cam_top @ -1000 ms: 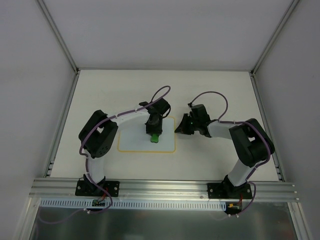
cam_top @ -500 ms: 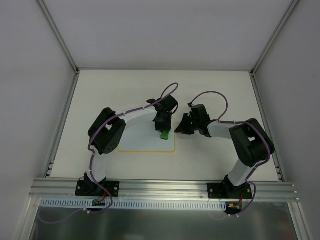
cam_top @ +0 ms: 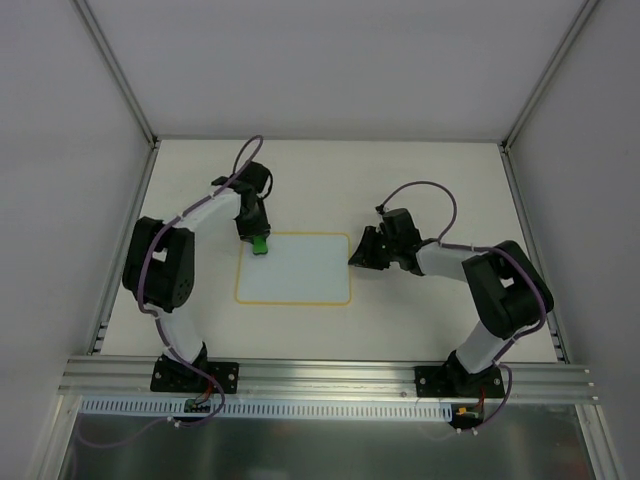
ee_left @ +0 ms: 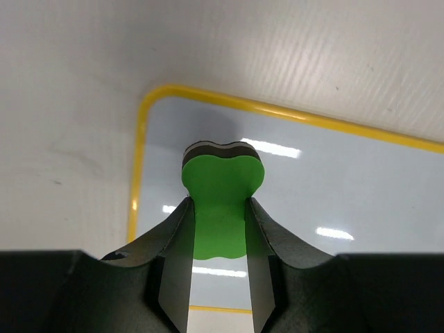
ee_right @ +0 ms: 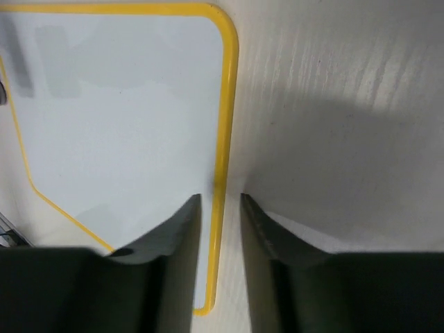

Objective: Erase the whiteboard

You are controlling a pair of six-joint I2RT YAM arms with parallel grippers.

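The whiteboard [cam_top: 300,275], white with a yellow border, lies flat mid-table; no drawing shows on it. My left gripper [cam_top: 257,238] is shut on the green eraser [cam_top: 259,243] at the board's far left corner. In the left wrist view the eraser [ee_left: 222,180] sits between my fingers, just inside the board's [ee_left: 347,194] rounded corner. My right gripper [cam_top: 353,258] rests at the board's right edge. In the right wrist view its jaws [ee_right: 220,198] stand a narrow gap apart, straddling the yellow border of the board [ee_right: 125,104], one tip over the board, one over the table.
The white table [cam_top: 430,180] is walled at the back and both sides by grey panels with metal rails [cam_top: 125,240]. An aluminium rail [cam_top: 320,375] carrying both arm bases runs along the near edge.
My left arm has swept the eraser from the board's middle to its right side, then across to the far left corner. The right arm has stayed in place.
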